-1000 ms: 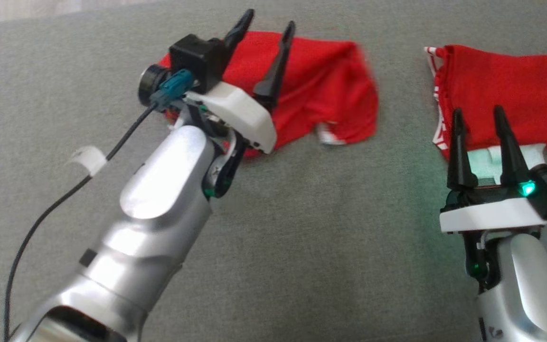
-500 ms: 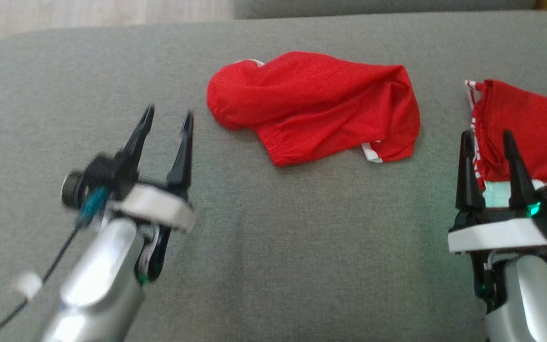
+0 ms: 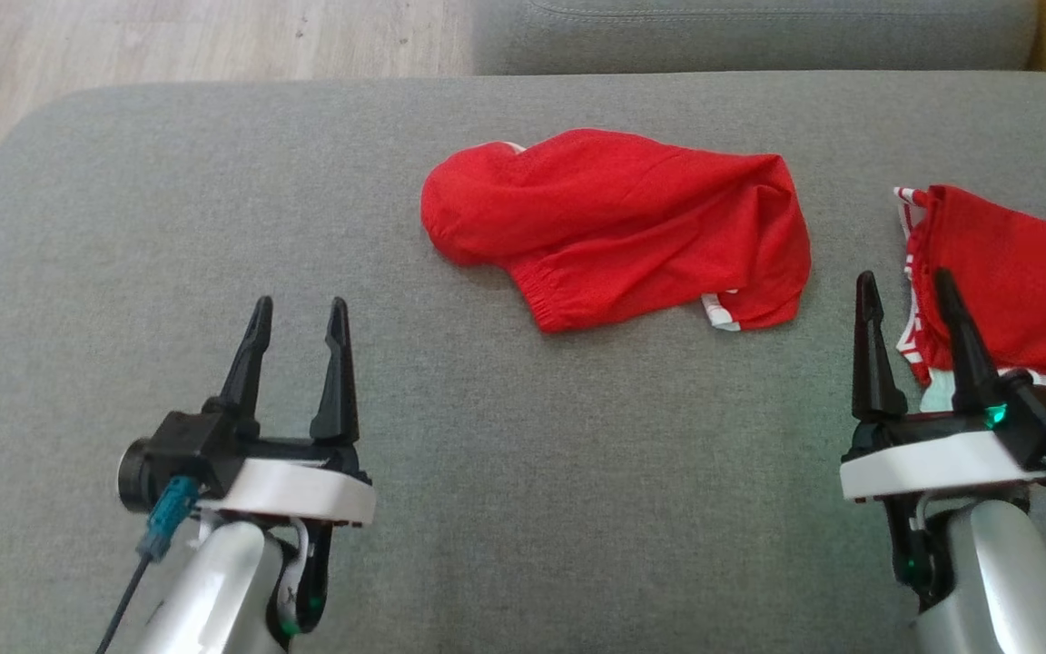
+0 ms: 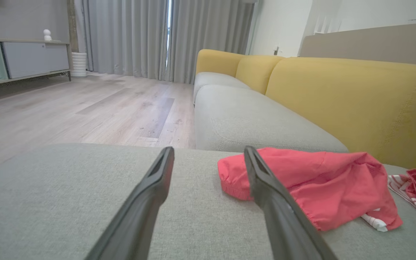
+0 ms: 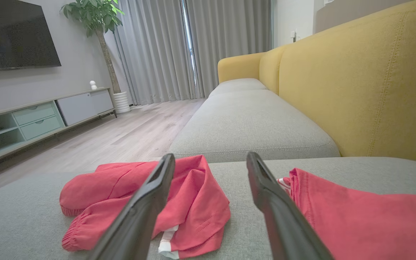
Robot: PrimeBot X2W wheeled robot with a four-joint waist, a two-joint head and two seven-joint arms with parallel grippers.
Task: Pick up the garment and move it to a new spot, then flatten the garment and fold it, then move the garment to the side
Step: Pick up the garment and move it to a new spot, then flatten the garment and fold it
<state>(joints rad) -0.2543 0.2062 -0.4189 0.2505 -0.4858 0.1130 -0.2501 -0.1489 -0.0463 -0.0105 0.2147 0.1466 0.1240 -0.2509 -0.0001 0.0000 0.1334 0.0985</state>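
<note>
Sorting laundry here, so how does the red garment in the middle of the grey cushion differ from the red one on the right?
The middle garment is bunched into a rounded heap; the right garment lies flatter and runs past the picture's edge. The middle garment shows just a scrap of white trim; the right garment has a red-and-white striped edge. Both are red and rest on the grey cushion, unheld.
</note>
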